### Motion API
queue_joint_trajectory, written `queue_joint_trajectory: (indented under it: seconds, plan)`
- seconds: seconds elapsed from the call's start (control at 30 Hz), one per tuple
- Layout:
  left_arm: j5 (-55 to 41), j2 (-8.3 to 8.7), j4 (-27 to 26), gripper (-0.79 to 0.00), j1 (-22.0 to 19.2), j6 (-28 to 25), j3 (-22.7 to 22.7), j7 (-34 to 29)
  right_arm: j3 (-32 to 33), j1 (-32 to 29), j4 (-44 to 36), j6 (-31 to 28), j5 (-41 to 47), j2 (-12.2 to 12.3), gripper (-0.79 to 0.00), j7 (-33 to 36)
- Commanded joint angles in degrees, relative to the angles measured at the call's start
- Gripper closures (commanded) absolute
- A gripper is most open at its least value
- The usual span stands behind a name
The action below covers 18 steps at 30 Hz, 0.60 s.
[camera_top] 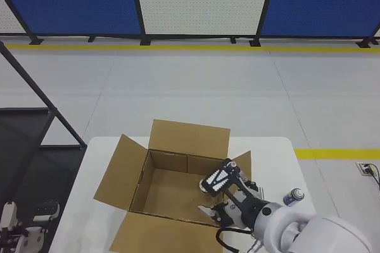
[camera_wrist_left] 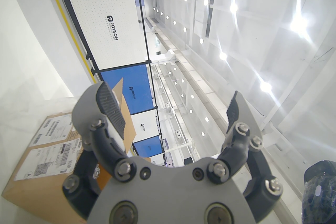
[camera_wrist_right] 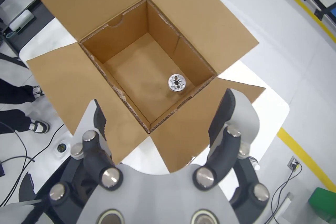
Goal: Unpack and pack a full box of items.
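Note:
An open cardboard box (camera_top: 142,183) with its flaps spread stands on the white table (camera_top: 272,155). Looking down from the right wrist view, the box (camera_wrist_right: 92,7) holds a silver round-topped can (camera_wrist_right: 177,82) upright in one corner of its floor. My right gripper (camera_top: 214,195) hangs open over the box's right side; between its fingers (camera_wrist_right: 164,114) there is nothing. My left gripper (camera_wrist_left: 173,114) points up toward the ceiling, open and holding nothing, with the labelled outer side of the box (camera_wrist_left: 50,154) close beside it.
A dark bottle with a silver top (camera_top: 294,196) stands on the table right of the box. A dark blue object (camera_wrist_left: 319,191) sits at the left wrist view's edge. A black rack (camera_top: 19,145) stands left of the table; cables and a person's feet (camera_wrist_right: 36,125) are on the floor.

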Motion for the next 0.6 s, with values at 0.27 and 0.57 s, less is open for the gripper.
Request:
queue_joint_trajectory:
  seconds: [0.27, 0.57]
  plan:
    - [0.0, 0.00, 0.0, -0.785, 0.0, 0.0, 0.0, 0.0, 0.0, 0.0, 0.2, 0.0, 0.0, 0.0, -0.785, 0.0]
    - [0.0, 0.00, 0.0, -0.785, 0.0, 0.0, 0.0, 0.0, -3.6, 2.5, 8.5, -3.1, 4.5, -0.3, -0.785, -4.1]
